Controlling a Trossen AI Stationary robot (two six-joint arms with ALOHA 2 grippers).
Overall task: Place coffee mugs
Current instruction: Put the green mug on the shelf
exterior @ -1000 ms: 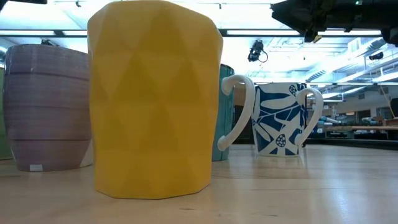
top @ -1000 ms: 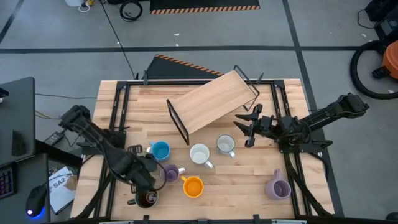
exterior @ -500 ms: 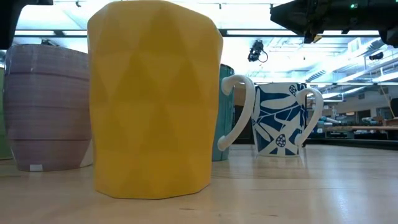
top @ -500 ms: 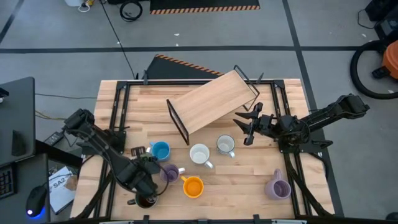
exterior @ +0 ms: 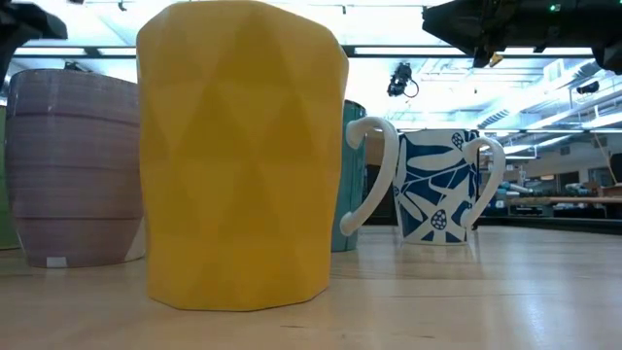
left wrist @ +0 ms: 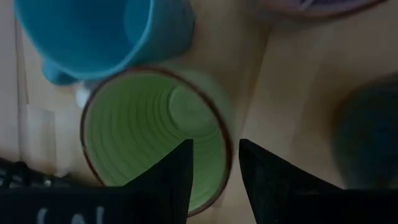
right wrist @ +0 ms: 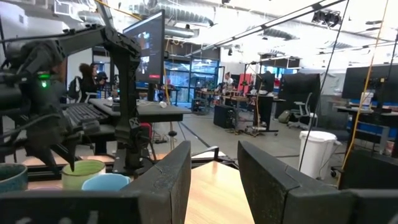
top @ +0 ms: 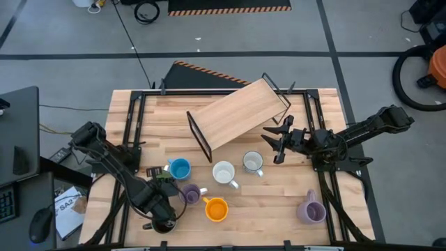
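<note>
My left gripper [left wrist: 214,171] is open above the green mug [left wrist: 155,137]. One finger stands over the mug's inside and the other outside its rim [left wrist: 227,146], on the side toward the dark mug [left wrist: 367,143]. In the high view my left arm [top: 155,199] hides the green mug. Around it stand the blue mug [top: 180,169], a lavender mug [top: 190,194], the orange mug [top: 216,208] and the dark mug [top: 164,223]. The white mug [top: 224,173] and the grey-white mug [top: 252,162] stand mid-table. A second lavender mug [top: 311,210] is near the right. My right gripper [top: 275,143] hovers open beside the grey-white mug.
A tilted wooden shelf with black metal ends [top: 240,115] lies on the far half of the table. Black frame rails [top: 132,139] run along both table sides. In the low view the orange mug [exterior: 243,156] fills the foreground. Bare wood [top: 272,202] lies between the orange and right lavender mugs.
My left arm has moved down a little, over the group of mugs at the near left. No mug has moved.
</note>
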